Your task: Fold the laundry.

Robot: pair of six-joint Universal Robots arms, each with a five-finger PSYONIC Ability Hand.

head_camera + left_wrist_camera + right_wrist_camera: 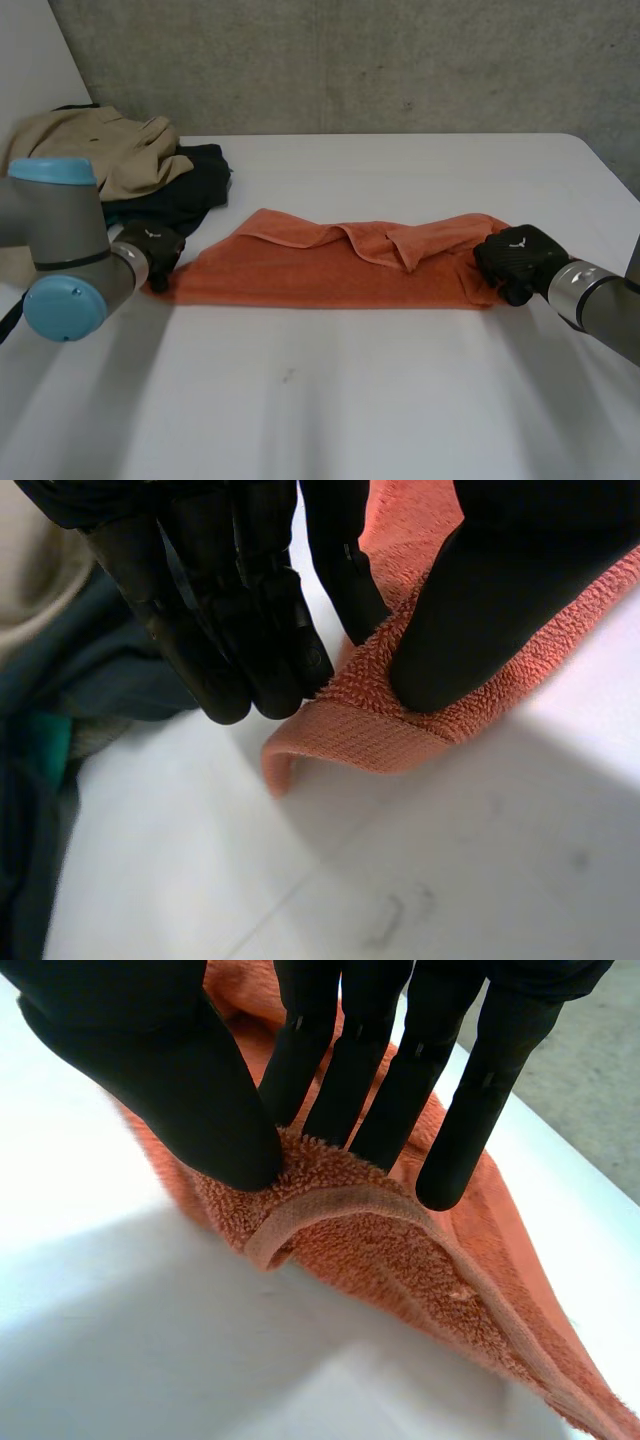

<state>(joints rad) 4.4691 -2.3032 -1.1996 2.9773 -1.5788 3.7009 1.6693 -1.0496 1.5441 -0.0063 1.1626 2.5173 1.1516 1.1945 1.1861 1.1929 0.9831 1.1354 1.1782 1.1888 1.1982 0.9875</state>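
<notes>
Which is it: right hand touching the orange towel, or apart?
Touching. The right wrist view shows the right hand pinching the hemmed edge of the orange towel between thumb and fingers.

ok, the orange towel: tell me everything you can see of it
The orange towel is terry cloth, looped pile with a flat woven hem. It lies stretched across the white table in a long band, its far edge folded over in loose rumples. The left hand pinches its left end and the right hand its right end, where the hem stands slightly off the table.
</notes>
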